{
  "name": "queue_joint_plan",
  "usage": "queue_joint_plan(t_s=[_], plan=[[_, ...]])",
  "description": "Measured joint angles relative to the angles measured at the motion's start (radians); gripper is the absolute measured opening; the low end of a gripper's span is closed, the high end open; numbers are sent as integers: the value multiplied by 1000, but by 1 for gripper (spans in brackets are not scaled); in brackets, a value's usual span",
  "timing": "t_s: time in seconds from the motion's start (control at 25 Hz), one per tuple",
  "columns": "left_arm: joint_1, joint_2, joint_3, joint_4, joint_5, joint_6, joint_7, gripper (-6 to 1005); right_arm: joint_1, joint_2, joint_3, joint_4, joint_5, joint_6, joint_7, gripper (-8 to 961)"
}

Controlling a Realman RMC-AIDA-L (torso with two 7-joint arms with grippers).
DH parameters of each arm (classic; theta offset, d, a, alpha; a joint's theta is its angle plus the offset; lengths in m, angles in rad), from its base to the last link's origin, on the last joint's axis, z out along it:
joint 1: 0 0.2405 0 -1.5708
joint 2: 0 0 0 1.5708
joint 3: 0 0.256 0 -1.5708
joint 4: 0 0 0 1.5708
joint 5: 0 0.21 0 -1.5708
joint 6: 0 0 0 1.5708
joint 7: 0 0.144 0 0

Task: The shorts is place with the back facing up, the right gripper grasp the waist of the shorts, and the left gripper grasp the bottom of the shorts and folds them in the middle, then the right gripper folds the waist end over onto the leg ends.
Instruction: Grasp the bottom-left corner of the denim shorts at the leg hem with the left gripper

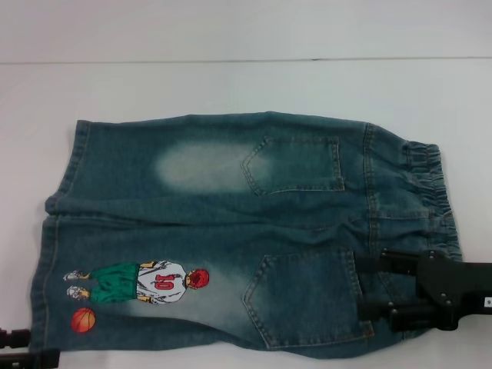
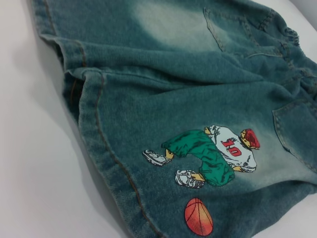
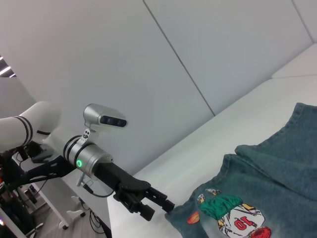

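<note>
right pincer (image 1: 367, 287) apart over shorts (image 1: 231, 223) near waist (image 1: 427, 192) | left pincer (image 3: 166, 206) apparently apart at leg ends (image 1: 58, 231)

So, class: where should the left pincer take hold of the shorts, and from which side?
Probably the near leg hem of the shorts, approached from the robot's left, where the left pincer sits: that edge lies straight and flat beside the basketball print.

1. I see a plain white table (image 1: 231, 84) spanning the head view, with a seam running across it behind.
2. The shorts (image 1: 231, 223) lie flat on it, back up, pockets showing.
3. Their waist (image 1: 427, 184) points to my right, the leg ends (image 1: 58, 231) to my left.
</note>
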Motion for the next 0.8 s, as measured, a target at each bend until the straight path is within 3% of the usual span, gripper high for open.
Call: queue_joint_plan(t_s=[0.8], plan=[[-26,-18,3,0,-10,35,8,934,-2,1,0,0,0,12,0,943]])
